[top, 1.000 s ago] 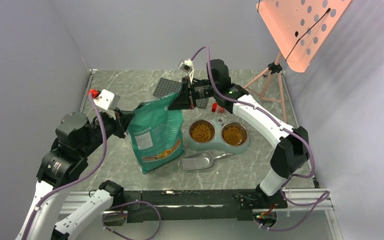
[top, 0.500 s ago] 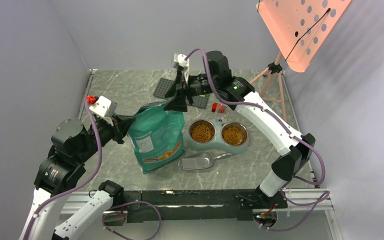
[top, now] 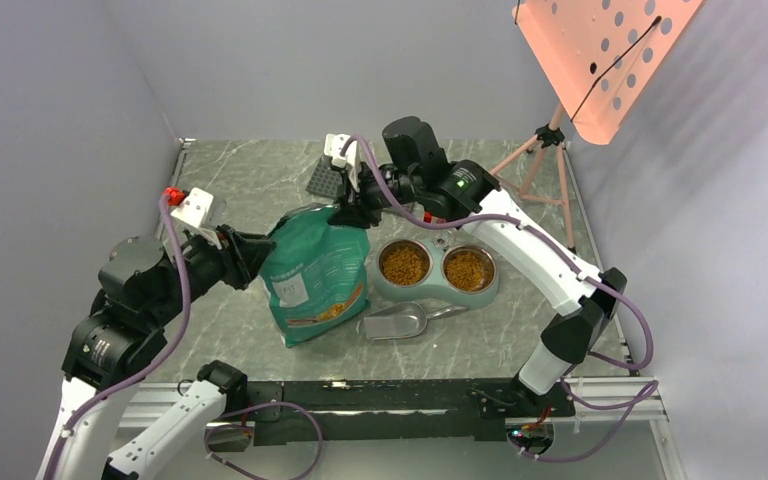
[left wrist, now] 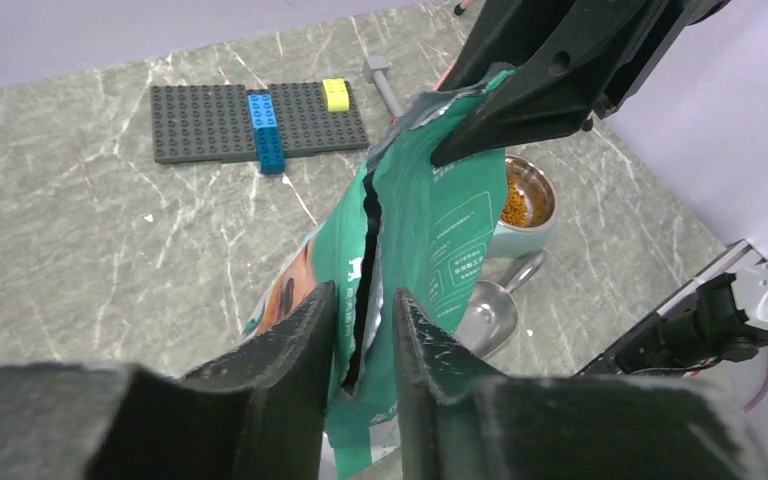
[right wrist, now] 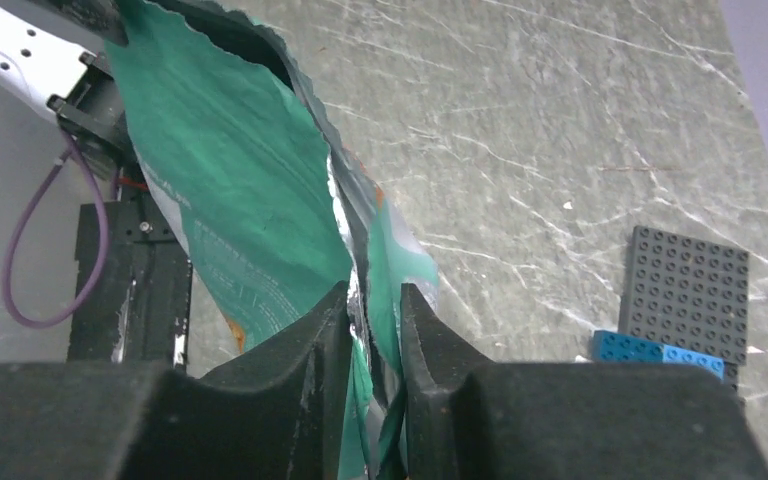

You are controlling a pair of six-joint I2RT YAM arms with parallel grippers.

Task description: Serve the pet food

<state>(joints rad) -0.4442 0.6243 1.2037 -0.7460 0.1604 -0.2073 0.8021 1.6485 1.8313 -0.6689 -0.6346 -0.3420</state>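
The teal pet food pouch (top: 315, 270) stands upright left of the twin bowl dish (top: 438, 291). Both steel bowls hold orange-brown kibble (top: 404, 264). My left gripper (top: 258, 252) is slightly open around the pouch's left top edge; the left wrist view shows its jaws parted around the torn edge (left wrist: 372, 300). My right gripper (top: 352, 212) is slightly open around the pouch's right top corner, with the pouch (right wrist: 250, 180) between its jaws in the right wrist view. A shiny metal scoop (top: 396, 322) lies empty on the table in front of the dish.
A dark brick baseplate (top: 326, 178) with blue and yellow bricks lies behind the pouch. A small red object (top: 430, 214) sits behind the dish. A pink perforated panel on a tripod (top: 545, 140) stands at the back right.
The right gripper has turned at the pouch's top corner. The left arm has barely moved. The pouch's top now stands narrower and more closed.
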